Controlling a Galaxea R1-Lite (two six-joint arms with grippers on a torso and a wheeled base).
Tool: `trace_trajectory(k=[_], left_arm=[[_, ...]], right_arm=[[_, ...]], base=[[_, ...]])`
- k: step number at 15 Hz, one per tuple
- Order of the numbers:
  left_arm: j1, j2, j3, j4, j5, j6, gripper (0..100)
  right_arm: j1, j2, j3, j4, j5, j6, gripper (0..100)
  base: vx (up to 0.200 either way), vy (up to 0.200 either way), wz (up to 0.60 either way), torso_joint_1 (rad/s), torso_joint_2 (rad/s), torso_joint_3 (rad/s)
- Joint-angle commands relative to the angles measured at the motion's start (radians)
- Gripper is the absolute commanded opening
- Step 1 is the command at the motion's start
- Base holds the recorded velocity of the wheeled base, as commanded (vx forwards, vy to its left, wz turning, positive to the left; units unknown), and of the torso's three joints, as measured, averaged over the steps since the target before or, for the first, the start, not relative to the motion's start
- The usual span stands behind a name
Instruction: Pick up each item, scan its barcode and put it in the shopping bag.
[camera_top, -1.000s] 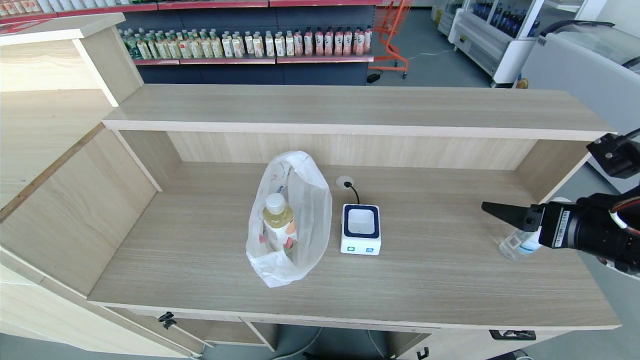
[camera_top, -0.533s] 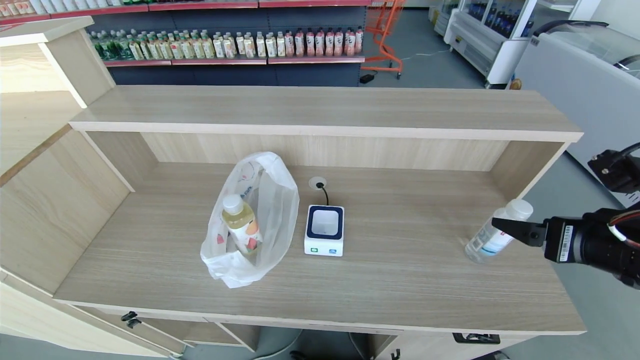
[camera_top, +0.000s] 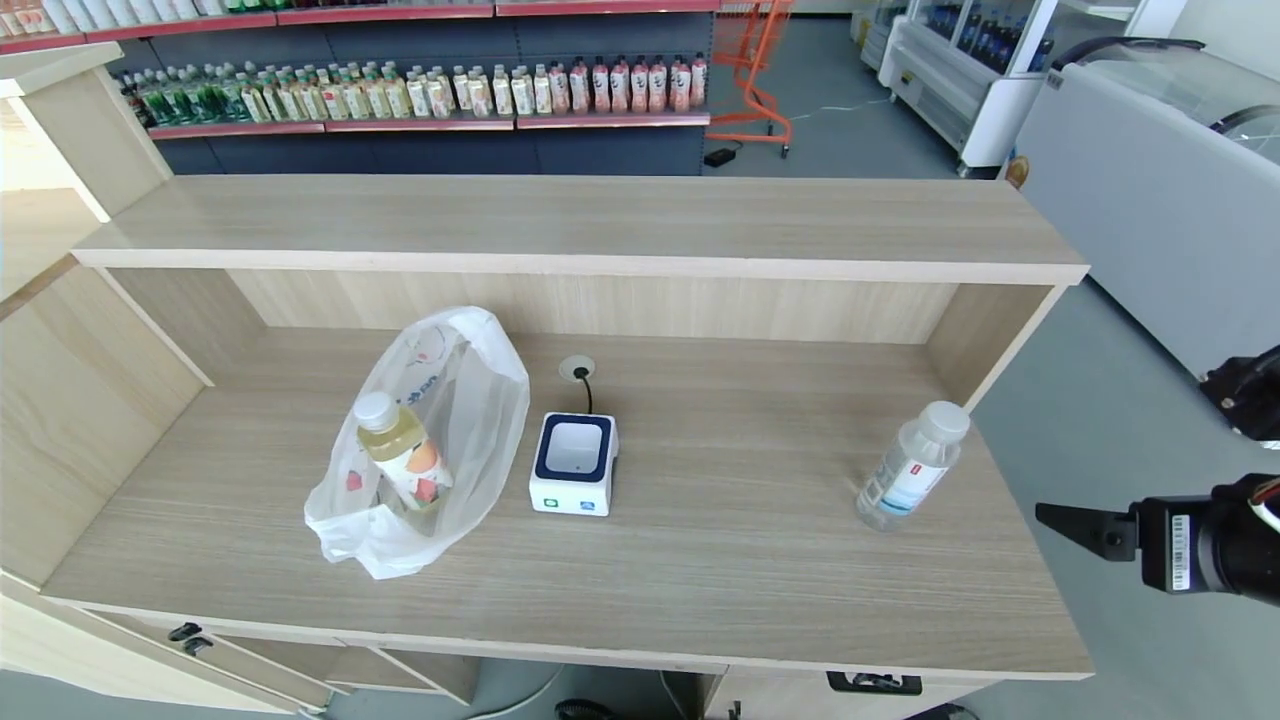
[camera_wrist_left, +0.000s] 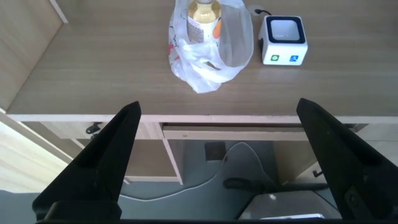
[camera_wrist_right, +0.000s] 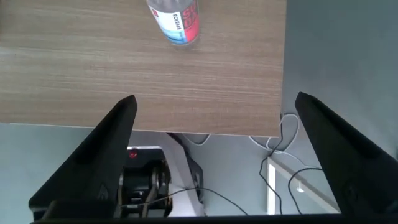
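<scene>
Clear, thin-walled plastic with a white cap and a blue-and-red label: the water bottle (camera_top: 912, 465) stands upright at the right of the head view. It is near the right end of the wooden counter (camera_top: 700, 570), well apart from the barcode scanner (camera_top: 574, 463) at centre. The white shopping bag (camera_top: 490, 400), left of centre, already holds a tea bottle (camera_top: 398, 455). Assessment: the water bottle should be moderately heavy if full, though its fill level cannot be read. It looks smooth and probably slippery, and the wall is likely to dent under a hard squeeze. Being tall and narrow, it could topple from a sideways knock. The soundest hold appears to be across the labelled mid-body, below the cap, with the barcode left uncovered for the scanner. The right gripper (camera_wrist_right: 214, 98) sits at the lower right of the head view, beyond the counter's right end, short of the bottle and touching nothing. Its fingers (camera_wrist_right: 106, 149) are spread wide and empty, seemingly wider than the bottle. The left gripper (camera_wrist_left: 219, 104) hangs in front of the counter, fingers likewise wide apart and empty.
</scene>
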Motion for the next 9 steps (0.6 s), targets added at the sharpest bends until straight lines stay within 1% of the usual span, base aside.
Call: trace_trajectory(k=[1,2,3,6,7,8,9], left_arm=[[-0.002,-0.001,0.0,0.001,0.0,-0.001,100],[-0.002,-0.001,0.0,0.001,0.0,-0.001,100],[-0.002,-0.001,0.0,0.001,0.0,-0.001,100],[-0.002,-0.001,0.0,0.001,0.0,-0.001,100],[-0.002,-0.001,0.0,0.001,0.0,-0.001,100],[-0.002,-0.001,0.0,0.001,0.0,-0.001,100],[-0.002,-0.001,0.0,0.001,0.0,-0.001,100]], right_arm=[[-0.009,0.02,0.023,0.003,-0.036,-0.016,100],[-0.038,0.038,0.043,0.005,-0.105,-0.057,100],[-0.052,0.058,0.058,0.0,-0.139,-0.086,100],[-0.059,0.133,0.061,-0.027,-0.144,-0.086,100],[-0.056,0.193,0.069,-0.124,-0.142,-0.083,100],[-0.056,0.219,0.076,-0.174,-0.139,-0.083,100],[-0.056,0.279,0.101,-0.303,-0.134,-0.085,100]], base=[[0.0,0.0,0.0,0.0,0.0,0.0],[0.0,0.0,0.0,0.0,0.0,0.0],[0.0,0.0,0.0,0.0,0.0,0.0],[0.0,0.0,0.0,0.0,0.0,0.0],[0.0,0.0,0.0,0.0,0.0,0.0],[0.0,0.0,0.0,0.0,0.0,0.0],[0.0,0.0,0.0,0.0,0.0,0.0]])
